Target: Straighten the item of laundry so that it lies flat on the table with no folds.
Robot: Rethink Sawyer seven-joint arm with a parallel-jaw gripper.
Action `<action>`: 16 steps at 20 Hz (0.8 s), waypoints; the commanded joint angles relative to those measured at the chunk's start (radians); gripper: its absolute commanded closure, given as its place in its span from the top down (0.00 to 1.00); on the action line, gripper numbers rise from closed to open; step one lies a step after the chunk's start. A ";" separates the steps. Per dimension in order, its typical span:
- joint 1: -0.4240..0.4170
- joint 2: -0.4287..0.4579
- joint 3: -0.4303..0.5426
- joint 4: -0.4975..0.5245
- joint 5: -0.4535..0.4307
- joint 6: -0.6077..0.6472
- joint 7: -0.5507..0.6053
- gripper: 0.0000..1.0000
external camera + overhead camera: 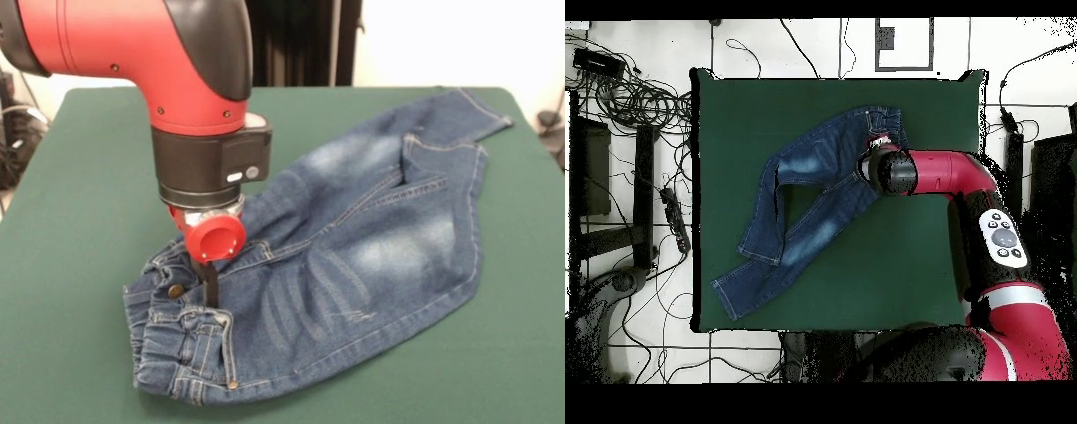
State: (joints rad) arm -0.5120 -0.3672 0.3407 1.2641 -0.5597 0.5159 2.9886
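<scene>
The item of laundry [371,256], a small pair of faded blue jeans, lies on the green table [79,194]. Its elastic waistband [181,349] is bunched at the near left and the legs run to the far right. One leg is folded over by the far corner [446,132]. My gripper [208,296] points straight down behind the waistband by the brass button [176,290]. Its black fingers [210,281] stand together as one narrow bar, shut on the denim. In the overhead view the jeans [815,200] run diagonally across the table [905,280]; the arm's wrist [890,170] covers the gripper.
The red arm [965,180] reaches over the table's right side in the overhead view. Cables [635,100] and a power strip [673,215] lie on the floor to the left of the table. Green cloth surrounds the jeans on all sides.
</scene>
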 commanded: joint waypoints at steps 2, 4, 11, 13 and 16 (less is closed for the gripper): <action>-0.041 0.048 0.108 -0.022 -0.075 0.027 -0.380 1.00; -0.061 0.019 0.087 -0.004 -0.102 0.019 -0.397 1.00; -0.203 -0.057 0.107 0.078 -0.171 0.013 -0.532 1.00; -0.260 -0.057 0.134 0.085 -0.176 0.039 -0.593 1.00; -0.325 -0.058 0.170 0.088 -0.174 0.085 -0.673 1.00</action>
State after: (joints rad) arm -0.7390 -0.4068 0.4570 1.3130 -0.6415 0.5153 2.8266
